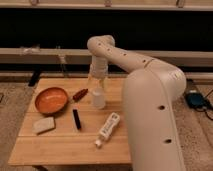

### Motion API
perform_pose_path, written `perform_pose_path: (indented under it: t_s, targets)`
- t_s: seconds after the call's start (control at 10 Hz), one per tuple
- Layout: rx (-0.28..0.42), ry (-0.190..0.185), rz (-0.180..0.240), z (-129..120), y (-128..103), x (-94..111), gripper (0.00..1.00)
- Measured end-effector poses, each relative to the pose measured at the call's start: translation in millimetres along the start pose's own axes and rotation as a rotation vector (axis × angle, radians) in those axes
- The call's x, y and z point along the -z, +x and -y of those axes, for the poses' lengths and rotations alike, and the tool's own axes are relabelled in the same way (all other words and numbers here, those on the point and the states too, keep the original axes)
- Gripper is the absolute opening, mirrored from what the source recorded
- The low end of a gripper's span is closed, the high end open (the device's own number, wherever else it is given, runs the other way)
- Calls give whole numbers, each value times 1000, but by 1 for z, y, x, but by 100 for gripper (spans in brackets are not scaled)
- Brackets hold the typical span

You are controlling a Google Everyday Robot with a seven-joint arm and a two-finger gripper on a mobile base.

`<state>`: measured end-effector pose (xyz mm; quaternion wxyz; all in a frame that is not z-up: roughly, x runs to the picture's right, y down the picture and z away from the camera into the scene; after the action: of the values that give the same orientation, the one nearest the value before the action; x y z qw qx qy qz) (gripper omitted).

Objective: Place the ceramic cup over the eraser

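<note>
The ceramic cup (99, 99) is small, white and tapered, standing upright near the middle of the wooden table (65, 142). The eraser (76, 119), a slim black bar, lies on the table to the cup's front left, apart from it. My gripper (97, 86) hangs straight down from the white arm, directly above the cup and close to its rim.
An orange bowl (50, 99) sits at the table's left. A small dark red oblong thing (80, 94) lies beside it. A pale beige block (43, 125) lies at the front left. A white labelled bottle (108, 128) lies on its side at the front right.
</note>
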<state>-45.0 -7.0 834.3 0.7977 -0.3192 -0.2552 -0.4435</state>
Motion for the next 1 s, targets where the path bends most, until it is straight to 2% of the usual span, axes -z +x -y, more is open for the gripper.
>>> perform_pose_path:
  t_s: [0.6, 0.9, 1.0]
  targets:
    - [-39, -37, 52, -4, 6, -33, 67]
    - [-50, -67, 42, -5, 5, -45, 66]
    - [-54, -76, 24, -5, 6, -49, 58]
